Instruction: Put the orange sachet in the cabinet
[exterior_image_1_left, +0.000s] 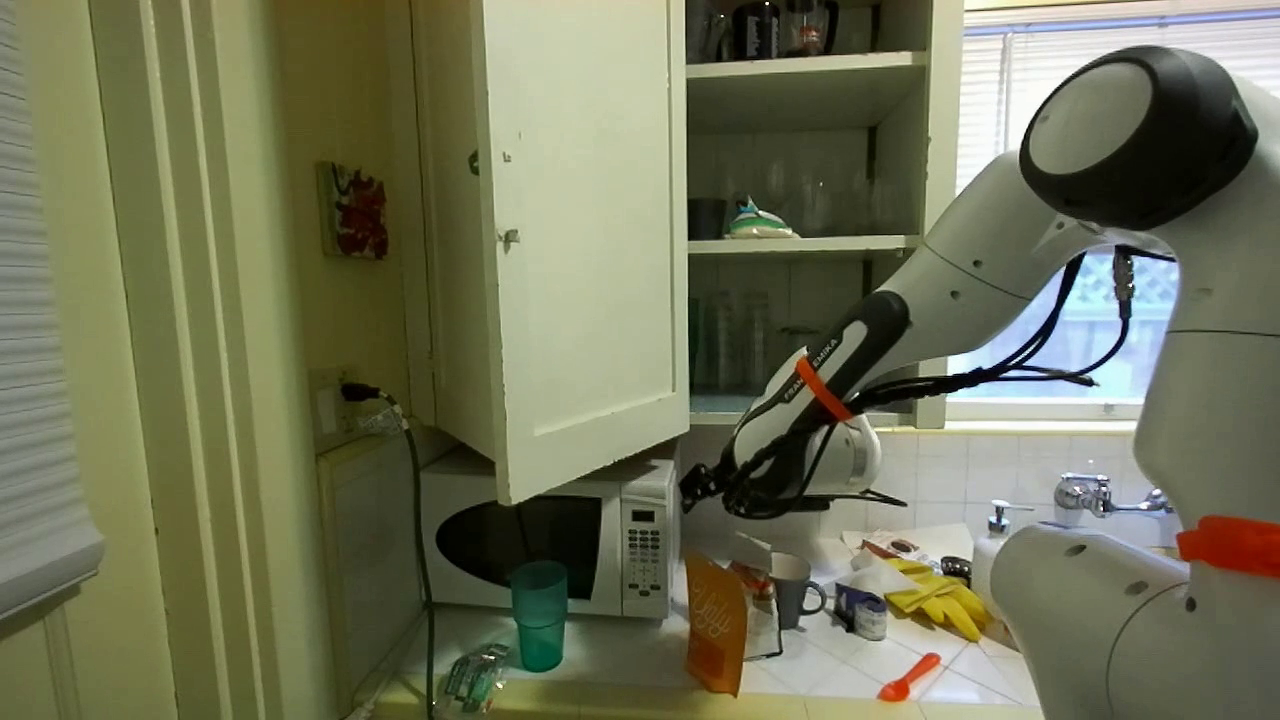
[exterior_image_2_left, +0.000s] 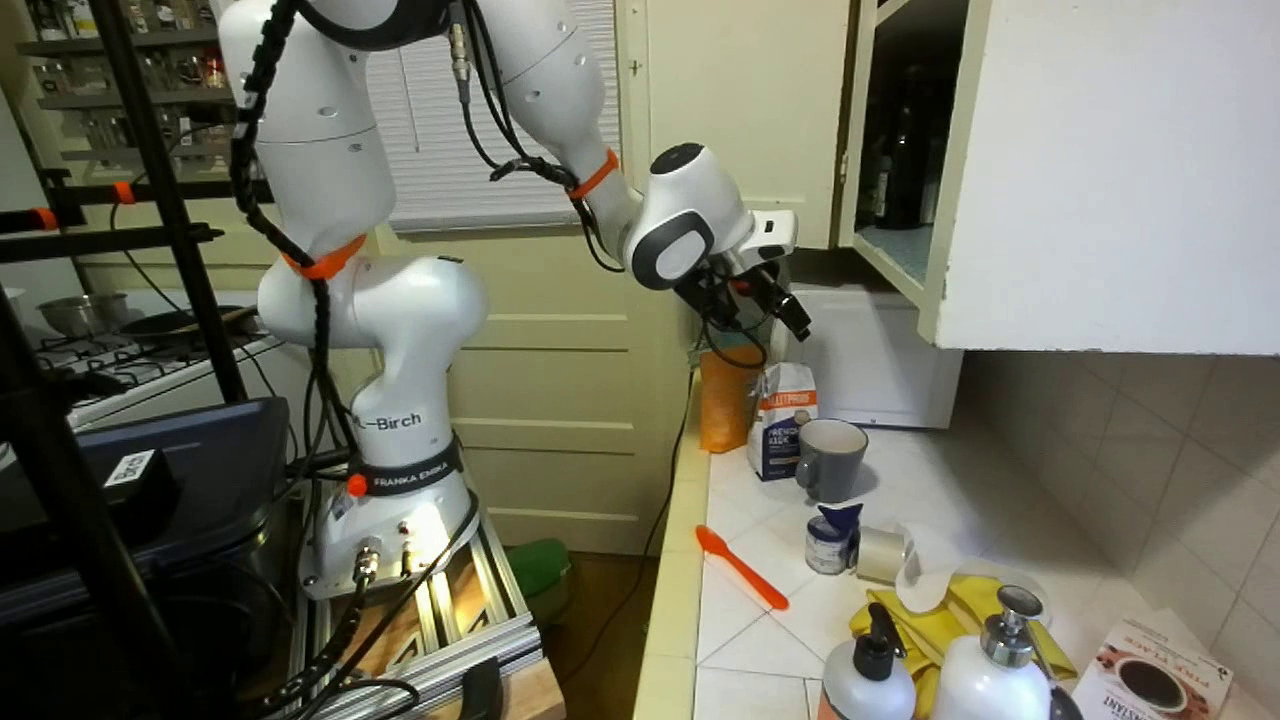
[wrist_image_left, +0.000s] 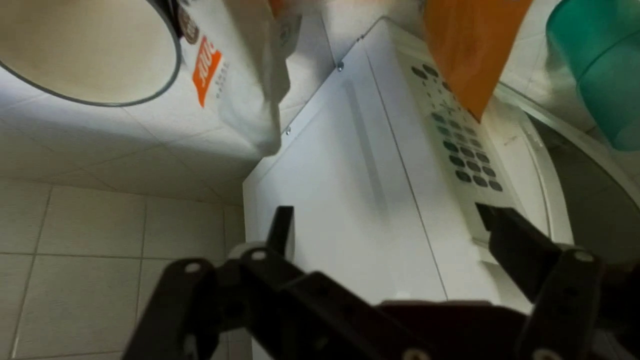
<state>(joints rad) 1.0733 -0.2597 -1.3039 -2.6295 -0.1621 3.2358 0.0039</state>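
The orange sachet stands upright on the counter near its front edge, close to the microwave. It shows in both exterior views, and its upper part enters the wrist view at the top as an orange sheet. The white cabinet has its door swung wide, exposing shelves with glasses and dishes. My gripper is open, its fingers far apart with nothing between them. It hangs above the counter, beside the microwave's upper corner and higher than the sachet, below the cabinet's lowest shelf.
Close around the sachet are the microwave, a white-and-blue bag, a grey mug and a teal cup. An orange spoon, a small jar and yellow gloves lie farther along the counter. The cabinet door overhangs the microwave.
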